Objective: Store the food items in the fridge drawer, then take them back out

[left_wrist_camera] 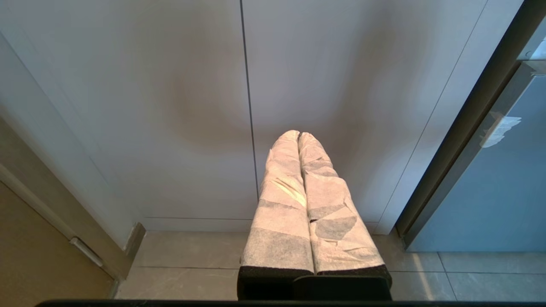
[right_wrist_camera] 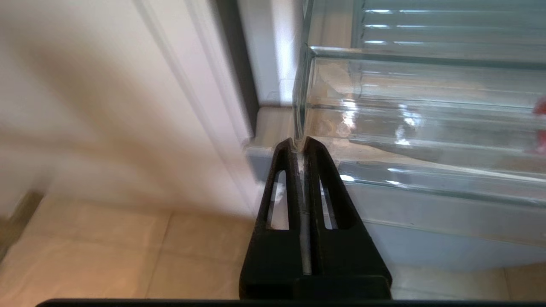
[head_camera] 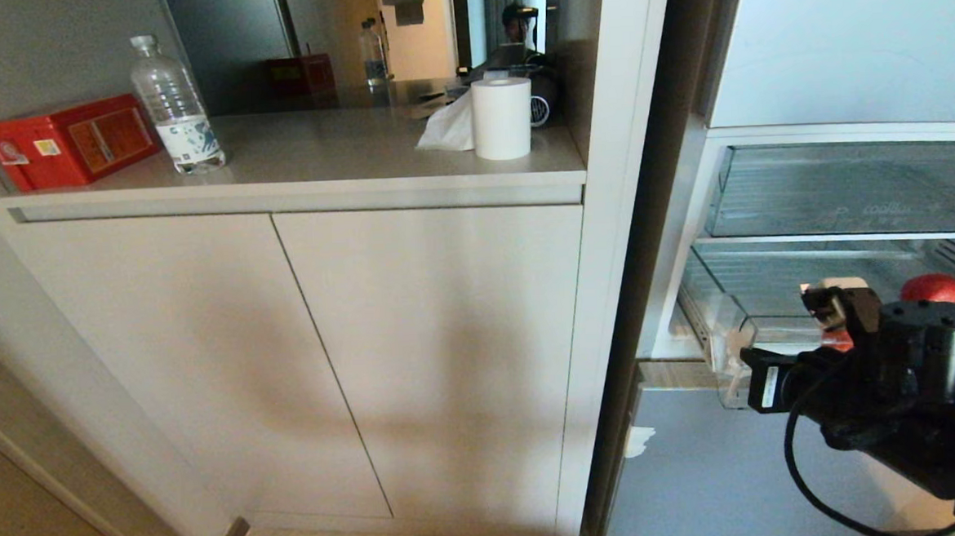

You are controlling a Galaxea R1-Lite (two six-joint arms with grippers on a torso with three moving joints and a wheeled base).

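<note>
From the head camera I see beige cabinets (head_camera: 416,345) filling the left and middle, with a counter (head_camera: 341,157) above them; on it stand a red box (head_camera: 70,142), a water bottle (head_camera: 175,104) just beside the box, and a white paper roll (head_camera: 502,118) with a crumpled tissue (head_camera: 447,129) touching its left side. To the right the fridge (head_camera: 842,45) stands open; a clear bin with a flat front (head_camera: 849,187) sits above, and below it the drawer (head_camera: 742,319) is pulled out. The apple (head_camera: 936,289) lies in the drawer toward the right, partly hidden behind my right arm (head_camera: 924,375), which reaches in low at the right edge of the view; from here I cannot make out the fingertips.

From the left wrist camera, the left gripper (left_wrist_camera: 298,135) points at the cabinet doors (left_wrist_camera: 192,106) above a tiled floor (left_wrist_camera: 192,256); its wrapped fingers (left_wrist_camera: 281,204) are pressed together with nothing between them; the blue fridge door (left_wrist_camera: 490,192), with a scrap of white tape (left_wrist_camera: 499,128) on its edge, shows at one side.

From the right wrist camera, the right gripper (right_wrist_camera: 300,143) has its black fingers (right_wrist_camera: 281,192) nearly together, only a thin slit between them, gripping the drawer's thin clear edge; the tips sit just at the near corner of the drawer (right_wrist_camera: 405,128). A sliver of the red apple (right_wrist_camera: 541,123) shows at the far edge, well apart from the tips.
</note>
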